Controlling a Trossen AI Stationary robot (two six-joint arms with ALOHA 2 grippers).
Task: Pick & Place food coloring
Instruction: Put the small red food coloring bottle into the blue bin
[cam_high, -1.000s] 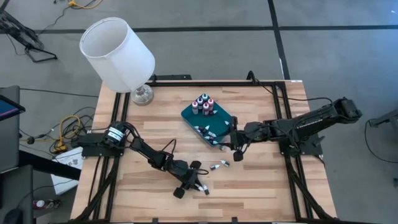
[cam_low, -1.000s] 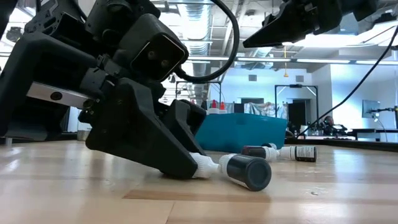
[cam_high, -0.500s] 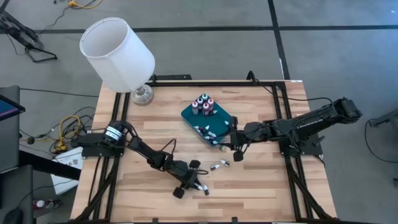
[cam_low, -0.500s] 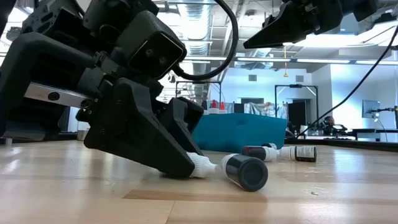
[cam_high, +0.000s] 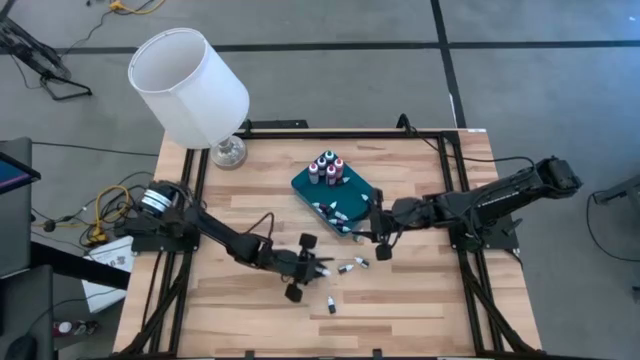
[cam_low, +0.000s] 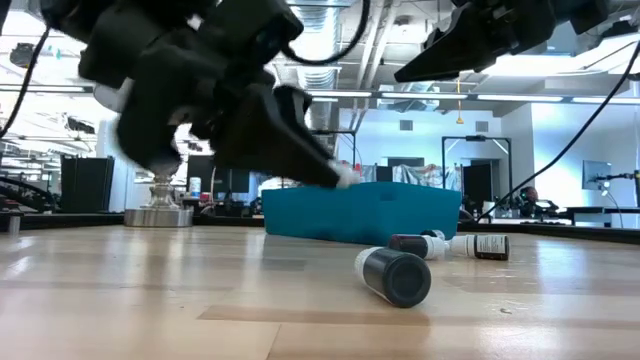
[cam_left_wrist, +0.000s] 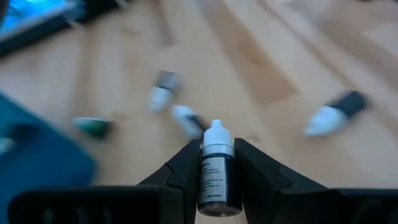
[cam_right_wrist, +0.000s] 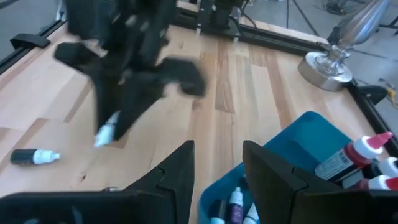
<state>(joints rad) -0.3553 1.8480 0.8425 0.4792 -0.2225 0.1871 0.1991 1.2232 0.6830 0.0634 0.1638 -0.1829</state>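
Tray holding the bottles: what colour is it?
Teal; the tray shows best in the high view.

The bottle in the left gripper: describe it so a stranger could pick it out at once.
Start at the flat teal rectangular tray mid-table, then look toward the table's front edge to the left gripper. Its dark fingers clamp a small dark dropper bottle with a white pointed cap. It alone is lifted; the other loose bottles lie on the wood.

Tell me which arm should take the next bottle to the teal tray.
Left. The left gripper already clamps a bottle above the table near the tray. The right gripper hangs open and empty over the tray's edge.
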